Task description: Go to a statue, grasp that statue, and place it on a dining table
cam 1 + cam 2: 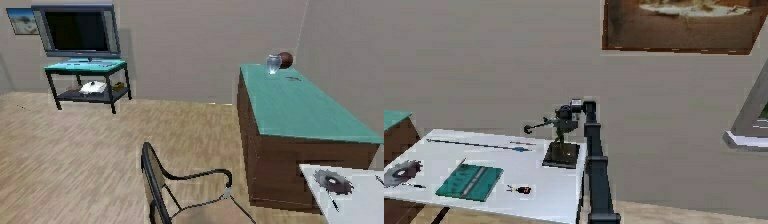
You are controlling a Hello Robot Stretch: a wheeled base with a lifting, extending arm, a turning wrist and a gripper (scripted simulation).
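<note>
A small dark statue on a flat square base stands on the white dining table in the arm side view, near the table's far right corner. The arm rises from the bottom edge along the table's right end. Its gripper reaches left just above and behind the statue's top. I cannot tell whether the gripper holds anything, as the statue's base looks to rest on the tabletop. A corner of the same white table sits at the forward view's lower right.
On the table lie a teal book, a long thin pencil, a dark round thing and a small dark item. Ahead are a teal-topped wooden cabinet, a chair and a TV on its stand. A painting hangs above.
</note>
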